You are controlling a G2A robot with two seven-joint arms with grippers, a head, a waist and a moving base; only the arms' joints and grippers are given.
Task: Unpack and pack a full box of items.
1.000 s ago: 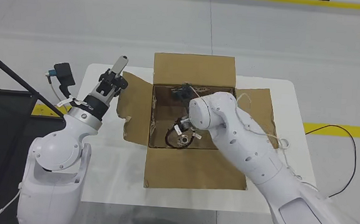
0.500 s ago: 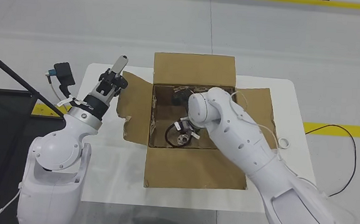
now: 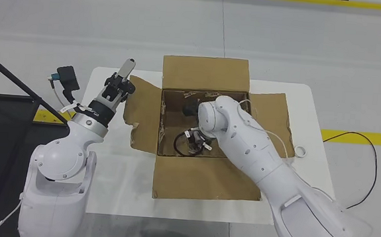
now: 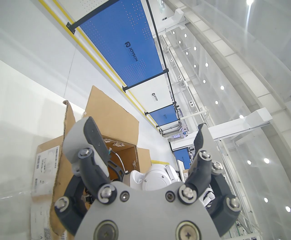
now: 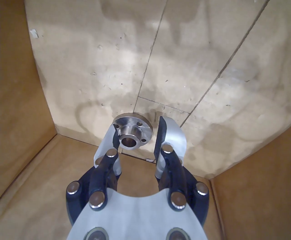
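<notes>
We see the right gripper (image 5: 138, 131) down in the box (image 3: 207, 73), narrowly spread astride a metal flange (image 5: 134, 126) on its floor, one finger perhaps touching the rim, while the left gripper (image 4: 146, 126) gapes wide.

Steel flange (image 5: 133, 129) flat in open cdbd box (image 3: 207, 72)

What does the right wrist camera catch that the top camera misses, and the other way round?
Right wrist view: the right pincer, open, astride a metal flange lying on the floor of the cardboard box. Top view: the white table, the opened flaps and the left pincer beside a side flap. Both: the box's brown inside.
</notes>
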